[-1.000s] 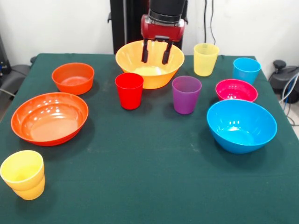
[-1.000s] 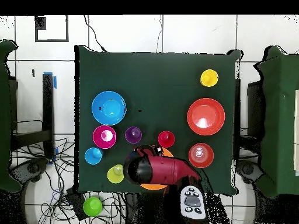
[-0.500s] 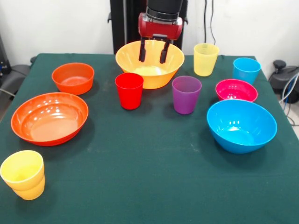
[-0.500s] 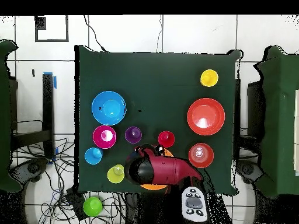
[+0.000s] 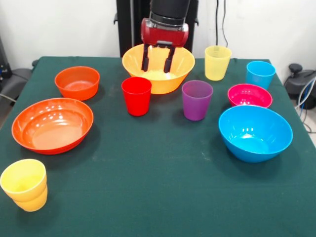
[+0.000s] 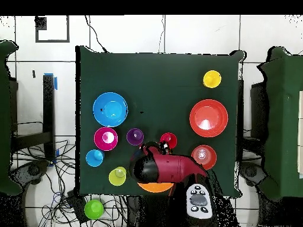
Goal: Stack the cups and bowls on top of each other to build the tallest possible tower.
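Note:
My gripper (image 5: 156, 59) hangs open and empty over the large yellow-orange bowl (image 5: 159, 79), its fingers (image 5: 146, 58) above the bowl's middle. The red cup (image 5: 137, 96) stands just in front of that bowl, the purple cup (image 5: 196, 100) to its right. A pale yellow cup (image 5: 217, 62) and a blue cup (image 5: 260, 74) stand at the back right. The magenta bowl (image 5: 249, 95) and the large blue bowl (image 5: 255, 132) sit right. The small orange bowl (image 5: 77, 82) and wide orange bowl (image 5: 52, 124) sit left. A yellow cup nested in a yellow-orange cup (image 5: 24, 185) stands front left.
In the overhead view the red arm (image 6: 165, 169) covers most of the yellow-orange bowl (image 6: 155, 187). A control pendant (image 6: 197, 201) and a green object (image 6: 93, 208) lie off the table by the base. Cables run along the floor at the left.
The gripper has shifted left in the front view and kept its height over the yellow-orange bowl, staying open. No cup or bowl has moved.

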`<state>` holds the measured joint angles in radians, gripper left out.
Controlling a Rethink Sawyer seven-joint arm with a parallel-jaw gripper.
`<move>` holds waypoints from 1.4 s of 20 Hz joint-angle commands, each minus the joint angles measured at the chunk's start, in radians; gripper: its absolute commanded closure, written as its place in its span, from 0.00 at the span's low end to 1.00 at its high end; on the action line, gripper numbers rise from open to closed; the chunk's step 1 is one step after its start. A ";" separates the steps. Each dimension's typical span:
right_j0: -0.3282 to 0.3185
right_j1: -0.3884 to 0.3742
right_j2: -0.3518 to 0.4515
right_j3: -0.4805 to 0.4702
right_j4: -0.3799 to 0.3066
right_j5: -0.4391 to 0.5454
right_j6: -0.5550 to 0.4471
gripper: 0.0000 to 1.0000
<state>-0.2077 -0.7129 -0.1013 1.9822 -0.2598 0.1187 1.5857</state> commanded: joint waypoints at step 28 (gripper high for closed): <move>-0.067 0.159 0.114 -0.068 -0.074 -0.112 0.125 0.00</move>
<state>-0.2730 -0.6172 -0.0991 1.9437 -0.3249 0.0135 1.5857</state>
